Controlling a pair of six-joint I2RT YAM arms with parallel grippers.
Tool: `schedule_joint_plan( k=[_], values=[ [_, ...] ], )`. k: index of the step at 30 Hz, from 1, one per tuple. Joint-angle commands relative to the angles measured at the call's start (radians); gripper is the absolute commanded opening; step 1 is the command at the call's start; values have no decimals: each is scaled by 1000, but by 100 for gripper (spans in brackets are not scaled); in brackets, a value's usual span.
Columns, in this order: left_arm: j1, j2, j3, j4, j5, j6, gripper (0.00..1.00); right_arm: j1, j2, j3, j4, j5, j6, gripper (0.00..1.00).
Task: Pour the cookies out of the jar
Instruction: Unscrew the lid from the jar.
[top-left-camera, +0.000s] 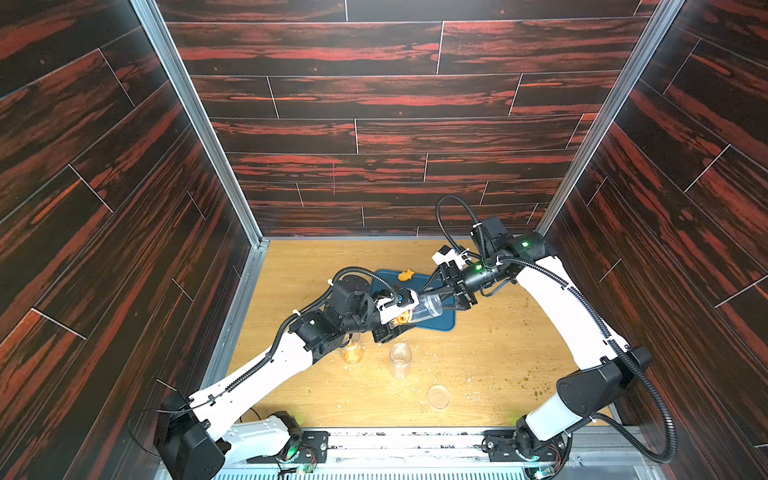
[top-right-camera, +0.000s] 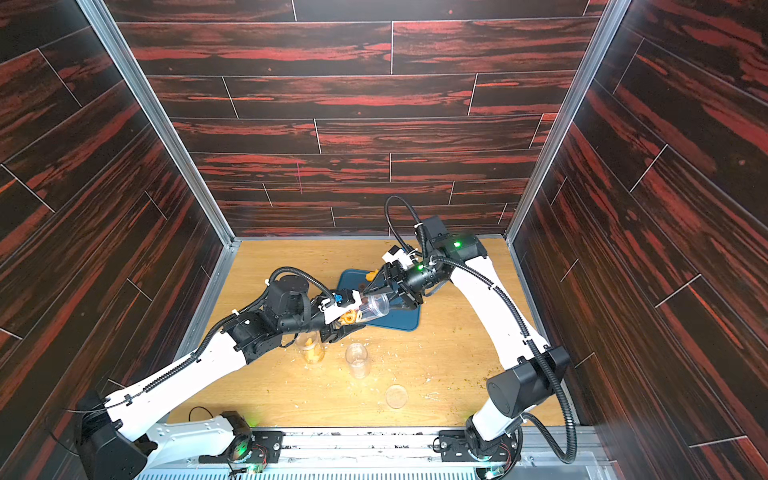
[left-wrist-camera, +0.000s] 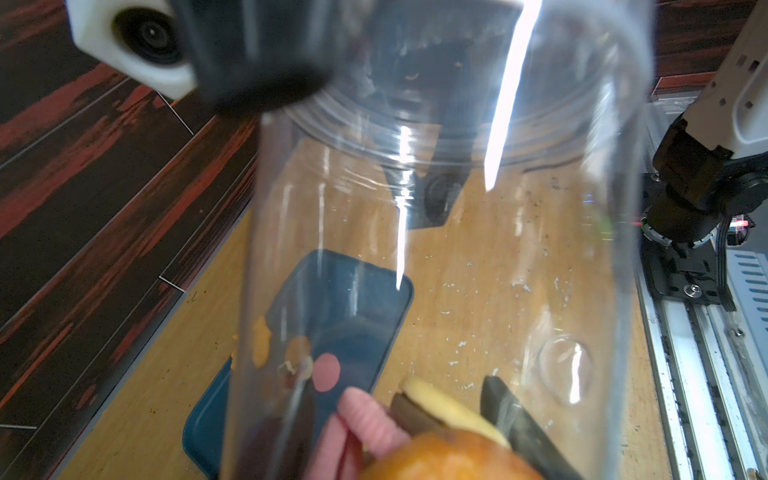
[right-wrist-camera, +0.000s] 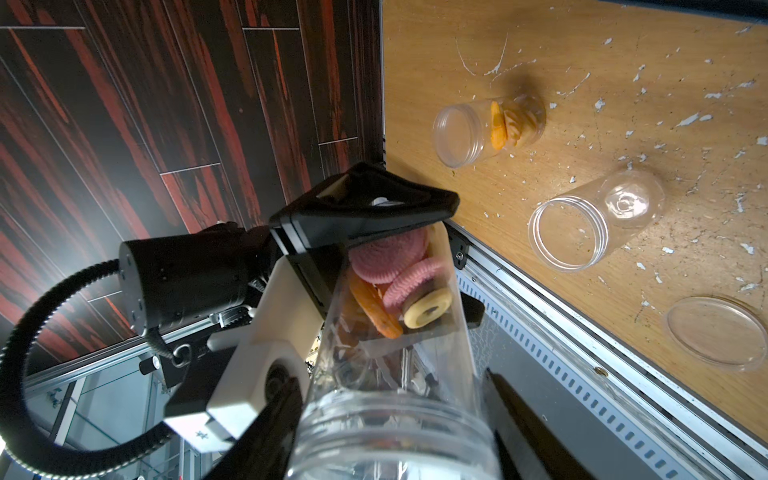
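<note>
**Tech A:** What stood nearest on the table (top-left-camera: 498, 386)?

**Tech B:** A clear lid (top-left-camera: 438, 396) lay flat there. Just beyond it stood an empty jar (top-left-camera: 400, 360). Beside that stood a second jar (top-left-camera: 352, 352), open and holding orange pieces. Pale crumbs (right-wrist-camera: 692, 119) were scattered around them.

**Tech A:** Where was the held jar?

**Tech B:** The held jar (top-left-camera: 430, 306) hung roughly on its side in the air, above the near part of the blue tray (top-left-camera: 444, 325). The cookies (right-wrist-camera: 390, 266), pink, orange and yellow, sat packed at its base end.

**Tech A:** What was the state of the fingers?

**Tech B:** The left gripper (top-left-camera: 404, 316) had its fingers clenched on the base end. The right gripper (top-left-camera: 436, 300) was open around the threaded neck end.

**Tech A:** What was the farthest item?

**Tech B:** One orange fish-shaped piece (top-left-camera: 406, 274) lay on the far end of the tray.
</note>
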Motion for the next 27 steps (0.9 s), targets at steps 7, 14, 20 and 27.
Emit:
schedule_joint_plan(
  k=[7, 14, 20, 27],
  values=[
    [8, -16, 35, -72, 7, 11, 30, 8, 18, 35, -23, -28, -39, 86],
    [8, -27, 30, -87, -20, 9, 30, 6, 14, 33, -9, -22, -26, 87],
    [8, -40, 21, -83, -45, -4, 30, 6, -1, -5, 13, -27, -12, 84],
    [11, -49, 11, -71, -54, -23, 29, 12, -28, -70, 74, -41, 28, 84]
  ],
)
